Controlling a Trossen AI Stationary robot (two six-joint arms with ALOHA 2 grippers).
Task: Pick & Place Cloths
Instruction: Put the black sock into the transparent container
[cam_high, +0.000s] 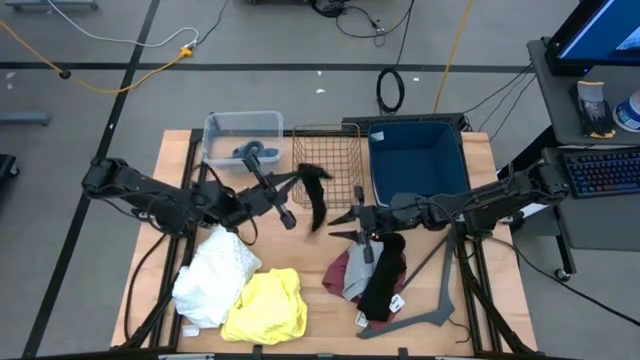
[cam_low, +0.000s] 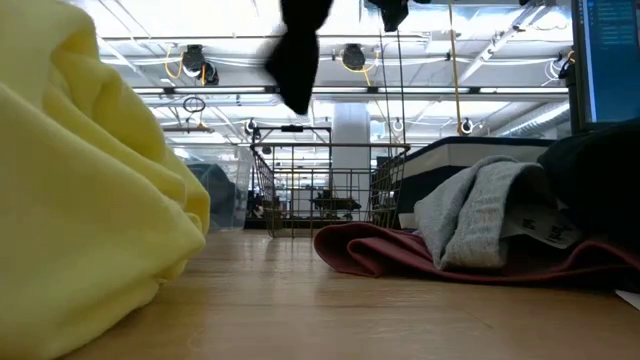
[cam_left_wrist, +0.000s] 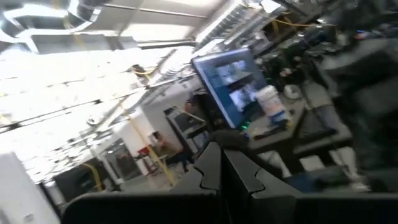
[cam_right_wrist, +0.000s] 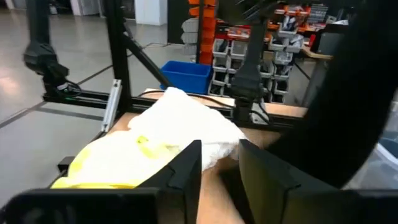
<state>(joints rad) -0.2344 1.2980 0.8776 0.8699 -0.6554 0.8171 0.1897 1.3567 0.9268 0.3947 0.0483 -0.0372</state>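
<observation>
A black cloth (cam_high: 315, 198) hangs in the air over the table's middle, in front of the wire basket (cam_high: 328, 155); the low view shows it well above the tabletop (cam_low: 298, 55). My left gripper (cam_high: 298, 178) reaches it from the left and is shut (cam_left_wrist: 222, 165). My right gripper (cam_high: 340, 225) stands open just right of the cloth's lower end, touching nothing; its wrist view shows parted fingers (cam_right_wrist: 219, 168) and the black cloth close ahead (cam_right_wrist: 348, 93). White (cam_high: 215, 275) and yellow (cam_high: 268, 305) cloths lie near left. A maroon (cam_high: 345, 268), grey (cam_high: 355, 288) and second black cloth (cam_high: 385, 275) lie near right. My left gripper holds the black cloth by its upper end (cam_high: 305, 172). The fingers come roughly level from the table's left, slanting toward the far side. The cloth hangs slack below them, clear of the table. Its own wrist view shows only shut fingertips, not the pinched part.
A clear bin (cam_high: 240, 135) holding a blue-grey cloth (cam_high: 250, 153) stands far left, a blue bin (cam_high: 415, 160) far right. A dark grey hanger (cam_high: 420, 310) lies at the near right edge. In the low view, the yellow cloth (cam_low: 90, 200) fills the left foreground.
</observation>
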